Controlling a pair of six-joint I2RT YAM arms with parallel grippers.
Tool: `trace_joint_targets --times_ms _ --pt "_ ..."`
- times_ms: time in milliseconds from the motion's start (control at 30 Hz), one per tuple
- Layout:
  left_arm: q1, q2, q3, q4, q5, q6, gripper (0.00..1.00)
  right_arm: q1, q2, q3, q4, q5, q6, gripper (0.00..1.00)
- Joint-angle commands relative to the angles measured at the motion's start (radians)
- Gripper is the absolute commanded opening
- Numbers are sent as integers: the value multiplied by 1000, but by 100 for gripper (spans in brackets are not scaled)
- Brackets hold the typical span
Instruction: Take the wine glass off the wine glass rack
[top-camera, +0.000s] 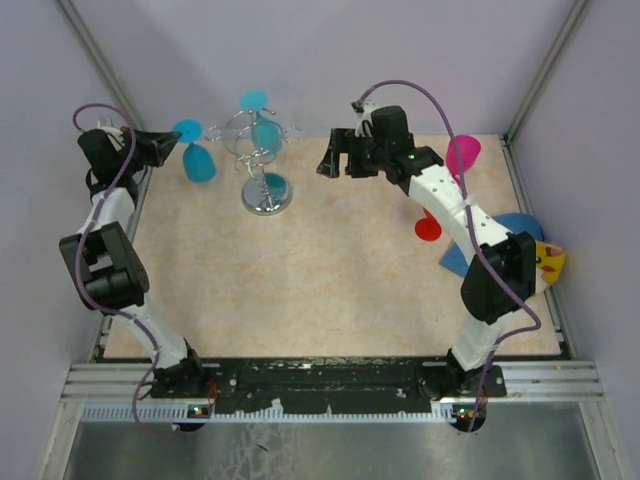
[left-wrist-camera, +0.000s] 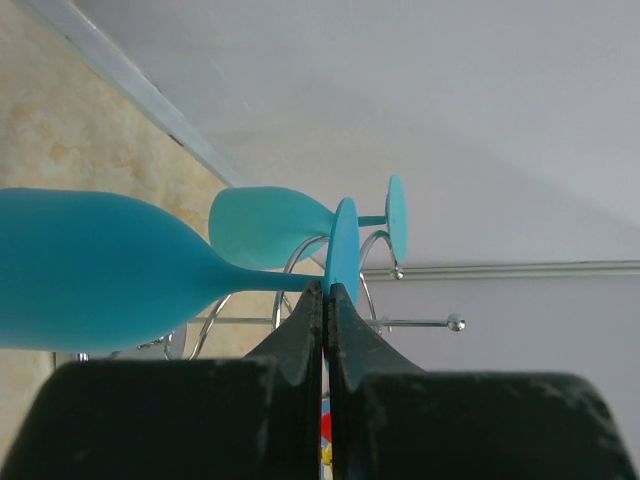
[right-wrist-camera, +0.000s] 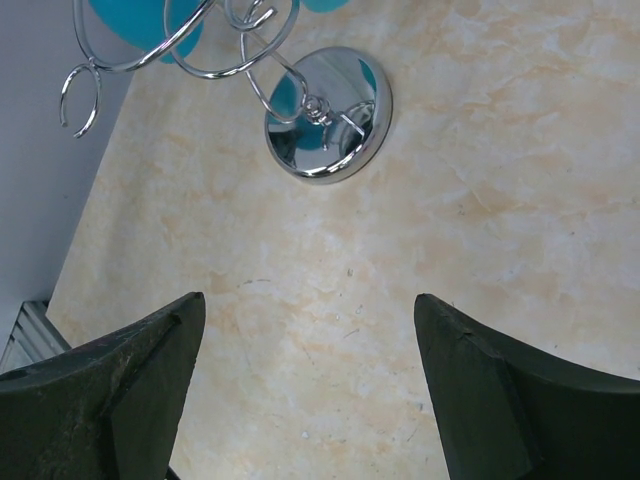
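The silver wire wine glass rack (top-camera: 262, 150) stands at the back of the table on its round disc base (top-camera: 267, 196). A teal wine glass (top-camera: 265, 132) hangs upside down in its curled arms. My left gripper (top-camera: 172, 146) is shut on the foot of a blue wine glass (top-camera: 197, 160), held just left of the rack's left curl. In the left wrist view my gripper (left-wrist-camera: 327, 287) pinches the blue glass's foot (left-wrist-camera: 343, 245); the hanging teal glass (left-wrist-camera: 268, 226) is behind. My right gripper (top-camera: 335, 160) is open and empty to the right of the rack, above its base (right-wrist-camera: 328, 115).
A magenta glass (top-camera: 462, 155) and a red disc (top-camera: 428, 228) sit by the right arm. A blue object (top-camera: 515, 228) and a yellow one (top-camera: 549, 262) lie at the right edge. Grey walls close the back and sides.
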Motion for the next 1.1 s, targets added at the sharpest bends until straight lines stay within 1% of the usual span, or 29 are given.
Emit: trace_joint_targets --times_ms 0,100,167,333,400,467,633,700,800,867,900,1000,1067 --pt "21 -69 15 -19 -8 58 0 -7 -57 8 40 -10 -22 86" --pt "34 -110 27 -95 -41 154 0 -7 -63 3 36 -9 -28 86" --pt "37 -163 25 -167 -86 256 0 -7 -72 -4 38 -8 -31 86" --pt "22 -367 -57 -333 -272 488 0 -7 -87 -40 51 -2 -35 86" --pt "-1 -443 -85 -409 -359 581 0 -7 -130 -62 65 -8 -26 86" --pt "-25 -514 -117 -487 -443 649 0 -7 -148 -90 87 -19 -15 87" --pt "-70 -689 -208 -617 -556 769 0 -7 -202 -169 131 -47 11 86" --pt "-111 -759 -223 -681 -626 822 0 -7 -228 -211 144 -48 15 87" --pt "-191 -851 -250 -730 -696 891 0 -7 -257 -251 149 -37 19 87" --pt "-307 -893 -254 -776 -800 953 0 -7 -277 -277 152 -33 21 87" --pt "-373 -911 -260 -801 -885 973 0 -7 -286 -289 154 -30 21 87" --pt "-495 -919 -271 -873 -1021 1022 0 -7 -310 -323 160 -16 22 87" --pt "-553 -894 -275 -905 -1070 1054 0 -7 -319 -340 162 -13 23 87"
